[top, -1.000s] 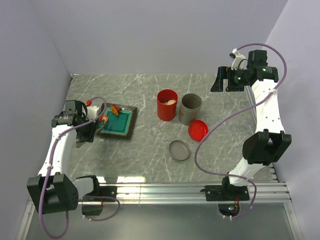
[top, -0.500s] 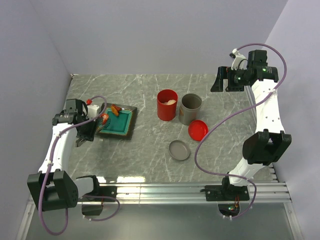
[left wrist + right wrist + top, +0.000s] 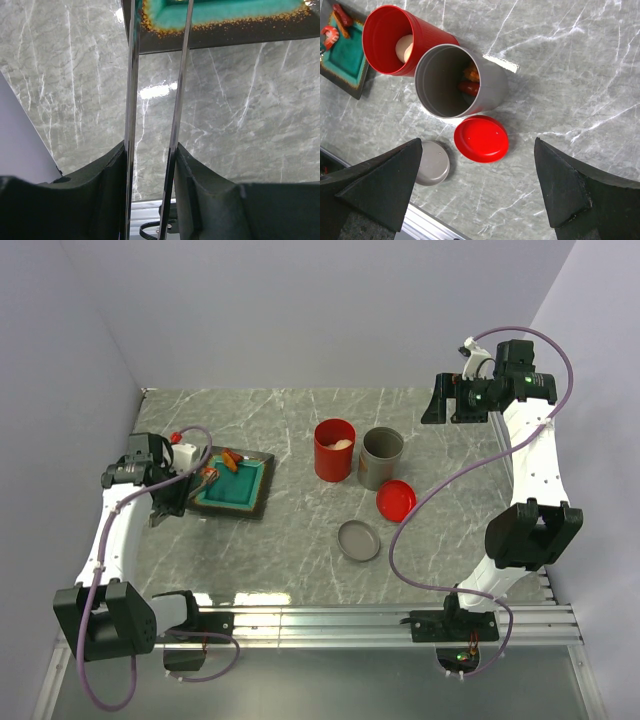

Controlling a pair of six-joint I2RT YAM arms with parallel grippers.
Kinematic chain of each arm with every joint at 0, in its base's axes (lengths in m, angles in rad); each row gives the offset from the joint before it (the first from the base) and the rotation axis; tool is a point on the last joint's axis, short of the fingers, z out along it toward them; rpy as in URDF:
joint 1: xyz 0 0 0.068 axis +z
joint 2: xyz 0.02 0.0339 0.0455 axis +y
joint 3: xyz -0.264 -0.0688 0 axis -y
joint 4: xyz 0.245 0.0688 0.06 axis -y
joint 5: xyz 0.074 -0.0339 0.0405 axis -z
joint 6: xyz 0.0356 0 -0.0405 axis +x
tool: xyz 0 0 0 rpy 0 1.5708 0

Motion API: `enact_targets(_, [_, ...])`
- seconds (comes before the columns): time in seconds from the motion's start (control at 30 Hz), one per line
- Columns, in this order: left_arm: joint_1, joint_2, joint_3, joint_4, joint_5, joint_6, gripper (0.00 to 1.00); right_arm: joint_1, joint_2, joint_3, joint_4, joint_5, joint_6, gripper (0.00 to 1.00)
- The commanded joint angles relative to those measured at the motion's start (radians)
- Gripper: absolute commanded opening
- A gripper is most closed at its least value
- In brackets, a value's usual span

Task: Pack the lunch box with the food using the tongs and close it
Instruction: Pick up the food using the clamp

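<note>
Top view: my left gripper [image 3: 168, 500] sits at the left side of the marble table [image 3: 290, 570], just off the left edge of the dark tray [image 3: 265, 486]. The tongs [image 3: 195, 481] reach from it over that edge. Left wrist view: the fingers [image 3: 202, 195] are drawn narrow and clamp the tongs [image 3: 131, 100], one slim metal arm lying against the inner face of each finger. The two arms run nearly parallel, apart from each other, up to the tray's speckled rim [image 3: 225, 37]. Their tips lie beyond the top of this view. From above, a red-orange piece [image 3: 209, 476] lies at the tongs' far end. I cannot tell whether it is pinched. An orange piece [image 3: 230, 458] rests at the tray's far edge. The lunch box [image 3: 334, 449] stands upright and uncovered mid-table, well apart from the left fingers, touching or just beside a grey cylinder [image 3: 381, 457] on its right. Right wrist view: a beige ball [image 3: 404, 48] lies inside the lunch box [image 3: 380, 30], and red and orange bits [image 3: 470, 80] lie inside the grey cylinder. The red lid [image 3: 481, 139] lies flat just beside the cylinder, with the grey lid [image 3: 432, 162] near it. My right gripper [image 3: 441, 400] hangs high over the far right, its fingers [image 3: 382, 182] spread wide and holding nothing.
</note>
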Motion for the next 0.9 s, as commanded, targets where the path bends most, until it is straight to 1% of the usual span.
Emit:
enact_targets(0.0, [0.003,0.016,0.023,0.039,-0.034,0.018,0.43,-0.003,-0.007,0.013,-0.006,-0.019,-0.014,1.00])
enact_targets(0.23, [0.005,0.056,-0.033,0.110,-0.051,0.069,0.43,-0.003,-0.006,0.005,-0.005,-0.020,-0.015,1.00])
enact_targets(0.47, [0.002,0.069,-0.053,0.102,-0.050,0.098,0.42,-0.003,-0.009,0.001,-0.002,-0.017,-0.014,1.00])
enact_targets(0.63, [-0.001,0.067,-0.047,0.084,-0.028,0.092,0.38,-0.003,-0.014,0.001,-0.002,-0.013,-0.015,1.00])
enact_targets(0.83, [-0.001,0.056,0.002,0.043,0.007,0.064,0.30,-0.003,-0.009,0.010,-0.005,-0.019,-0.012,1.00])
enact_targets(0.87, [-0.001,0.049,0.009,0.029,0.012,0.058,0.27,-0.003,-0.009,0.010,-0.005,-0.019,-0.012,1.00])
